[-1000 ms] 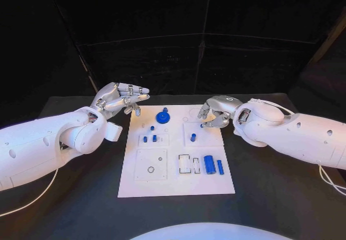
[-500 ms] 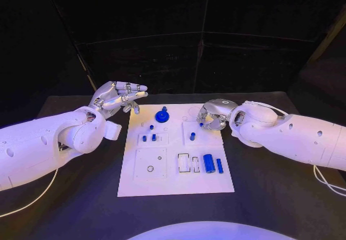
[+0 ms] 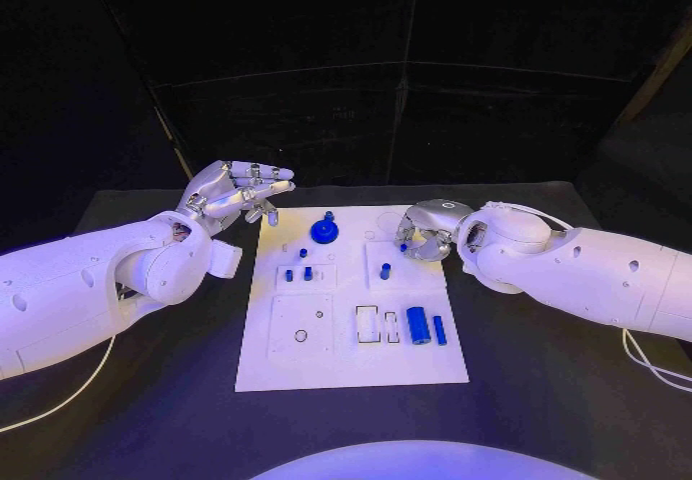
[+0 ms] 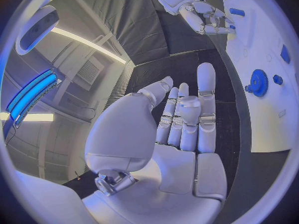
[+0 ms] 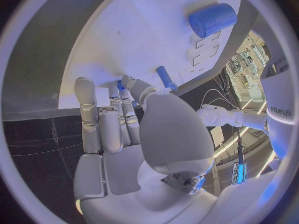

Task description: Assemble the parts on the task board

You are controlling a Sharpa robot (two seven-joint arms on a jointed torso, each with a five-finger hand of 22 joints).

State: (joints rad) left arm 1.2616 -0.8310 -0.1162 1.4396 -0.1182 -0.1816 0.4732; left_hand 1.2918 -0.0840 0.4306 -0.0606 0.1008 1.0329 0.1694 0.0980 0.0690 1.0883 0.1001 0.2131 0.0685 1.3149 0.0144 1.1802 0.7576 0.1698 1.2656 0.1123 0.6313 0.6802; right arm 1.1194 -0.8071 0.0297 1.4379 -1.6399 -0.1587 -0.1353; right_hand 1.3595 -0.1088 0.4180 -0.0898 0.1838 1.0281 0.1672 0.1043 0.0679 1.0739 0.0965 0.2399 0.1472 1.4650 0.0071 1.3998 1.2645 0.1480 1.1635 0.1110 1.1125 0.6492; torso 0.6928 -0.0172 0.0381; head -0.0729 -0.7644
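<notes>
- Small blue peg (image 3: 402, 247) sits at the task board (image 3: 353, 365) near its far right edge, right at the right hand's fingertips (image 3: 411, 248); in the right wrist view a bit of blue (image 5: 120, 85) shows between the fingertips. Whether it is pinched or only touched, cannot tell.
- A second blue peg (image 3: 385, 271) stands upright on the board just nearward of that hand.
- Right hand (image 3: 427, 230) hovers over the far right edge of the board, fingers curled down and inward toward the peg. It is clearly the nearer hand.
- Blue gear (image 3: 325, 233) stands at the board's far middle, between the two hands; larger blue cylinder (image 3: 417, 327) and a slim one (image 3: 438, 331) lie side by side toward the near right, long axes far-to-near.
- Left hand (image 3: 234, 192) is raised off the board's far left corner, above the bench (image 3: 548, 400), fingers apart, nothing in it.
- Judgement: next move belongs to the right hand, working straight down at its fingertips.
</notes>
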